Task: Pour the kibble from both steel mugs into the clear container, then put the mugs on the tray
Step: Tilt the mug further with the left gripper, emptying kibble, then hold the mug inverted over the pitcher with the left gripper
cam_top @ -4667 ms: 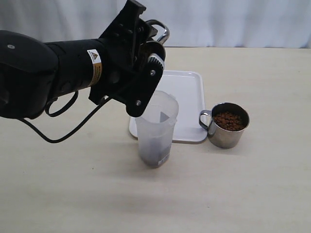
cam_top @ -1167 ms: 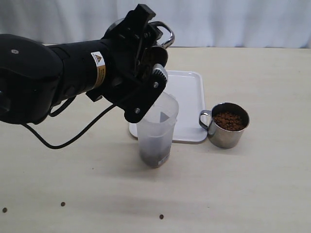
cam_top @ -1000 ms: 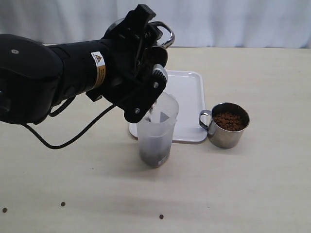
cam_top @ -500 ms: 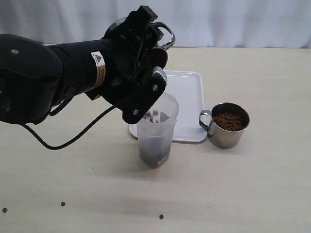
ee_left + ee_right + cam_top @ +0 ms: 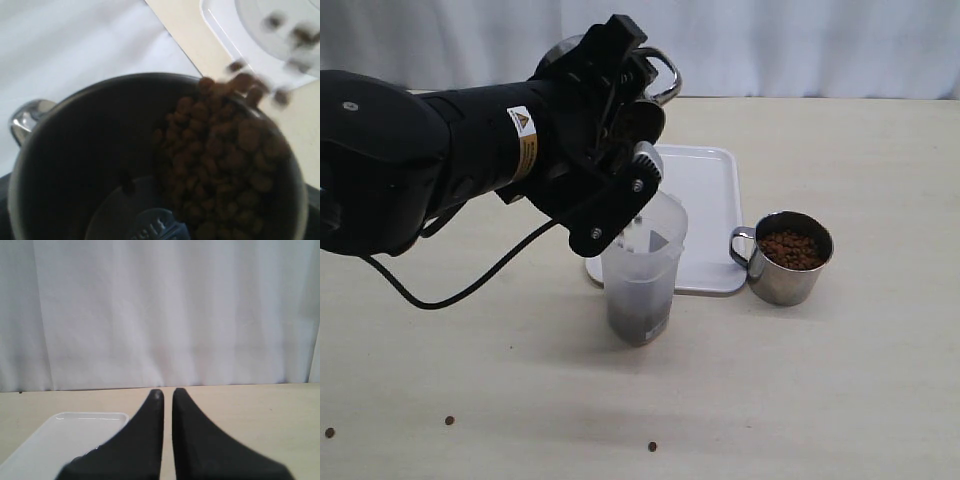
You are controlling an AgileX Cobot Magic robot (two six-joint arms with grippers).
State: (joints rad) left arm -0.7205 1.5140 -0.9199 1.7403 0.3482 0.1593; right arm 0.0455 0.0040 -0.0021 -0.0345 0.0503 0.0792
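My left gripper [image 5: 620, 105] is shut on a steel mug [image 5: 663, 76] and holds it tipped over the clear container [image 5: 642, 265]. In the left wrist view kibble [image 5: 225, 165] slides along the inside of the mug [image 5: 85, 150], and blurred pellets [image 5: 280, 95] fall past its rim. A dark layer of kibble [image 5: 638, 322] lies in the container's bottom. The second steel mug [image 5: 788, 270] stands full of kibble [image 5: 791, 248] beside the white tray [image 5: 705, 185]. My right gripper [image 5: 167, 392] is shut and holds nothing; the exterior view does not show it.
Three stray pellets lie on the table near its front edge, one [image 5: 449, 420] at the left and one [image 5: 652, 446] below the container. A white curtain hangs behind the table. The left arm's cable [image 5: 470, 285] loops above the table's left side.
The left gripper has tipped the mug slightly further and kibble keeps falling into the container. Stray pellets have landed on the table since the earliest frame.
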